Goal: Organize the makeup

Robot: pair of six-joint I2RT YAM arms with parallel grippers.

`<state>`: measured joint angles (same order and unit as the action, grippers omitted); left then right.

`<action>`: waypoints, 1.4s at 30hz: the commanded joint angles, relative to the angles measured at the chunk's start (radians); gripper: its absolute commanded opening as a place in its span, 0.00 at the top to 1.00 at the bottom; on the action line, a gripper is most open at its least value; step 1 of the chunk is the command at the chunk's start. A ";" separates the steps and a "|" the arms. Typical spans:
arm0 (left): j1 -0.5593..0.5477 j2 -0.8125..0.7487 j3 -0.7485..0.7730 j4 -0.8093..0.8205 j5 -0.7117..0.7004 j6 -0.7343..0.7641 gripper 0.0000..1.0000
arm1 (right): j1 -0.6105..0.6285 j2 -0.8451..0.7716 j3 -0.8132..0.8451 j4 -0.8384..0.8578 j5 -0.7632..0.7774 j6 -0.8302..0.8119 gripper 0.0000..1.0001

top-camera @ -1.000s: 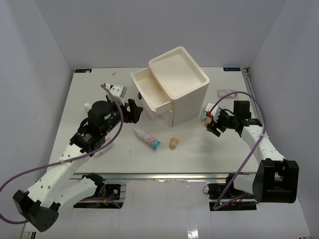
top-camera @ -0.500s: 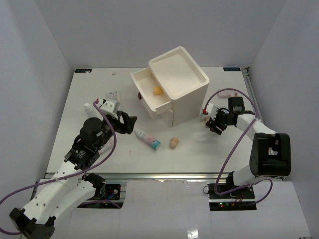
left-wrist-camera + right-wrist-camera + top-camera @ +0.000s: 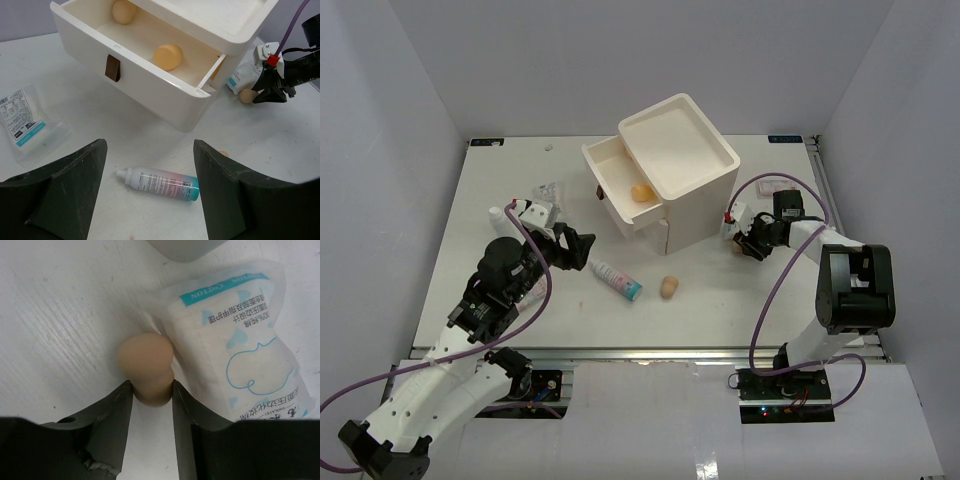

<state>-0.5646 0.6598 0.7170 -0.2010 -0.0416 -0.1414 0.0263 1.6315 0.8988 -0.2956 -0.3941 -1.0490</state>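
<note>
Beside the cream drawer box point(image 3: 685, 165), my right gripper point(image 3: 151, 385) is shut on a tan egg-shaped sponge point(image 3: 146, 367) that lies on the table against a blue-print sachet point(image 3: 235, 340). My left gripper point(image 3: 150, 150) hangs open above the white tube with teal cap point(image 3: 160, 183), not touching it. The open drawer point(image 3: 150, 92) holds two sponges point(image 3: 168, 56), point(image 3: 123, 11). One more sponge point(image 3: 669, 288) lies on the table in front of the box. At the far left are a sachet point(image 3: 548, 190) and a small white bottle point(image 3: 497, 213).
A pink-print sachet point(image 3: 778, 186) lies at the back right near the table edge. The pulled-out drawer juts left from the box toward my left arm. Purple cables loop over both arms. Walls close in the table on three sides.
My right gripper has closed on the sponge beside the box. My left arm has barely moved, and a sponge still lies in the drawer.
</note>
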 commanded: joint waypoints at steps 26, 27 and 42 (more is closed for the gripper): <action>0.011 -0.029 -0.023 0.049 0.199 0.036 0.19 | 0.420 -0.459 0.319 -0.396 -0.428 0.129 0.92; 0.012 -0.031 -0.026 0.054 0.210 0.042 0.19 | 0.430 -0.421 0.376 -0.382 -0.440 0.173 0.92; 0.014 -0.035 -0.059 0.095 0.293 0.071 0.11 | 0.586 0.012 0.900 -0.185 -0.163 0.523 0.90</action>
<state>-0.5583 0.6362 0.6690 -0.1357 0.2271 -0.0850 0.5816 1.5827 1.7243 -0.5636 -0.6847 -0.6339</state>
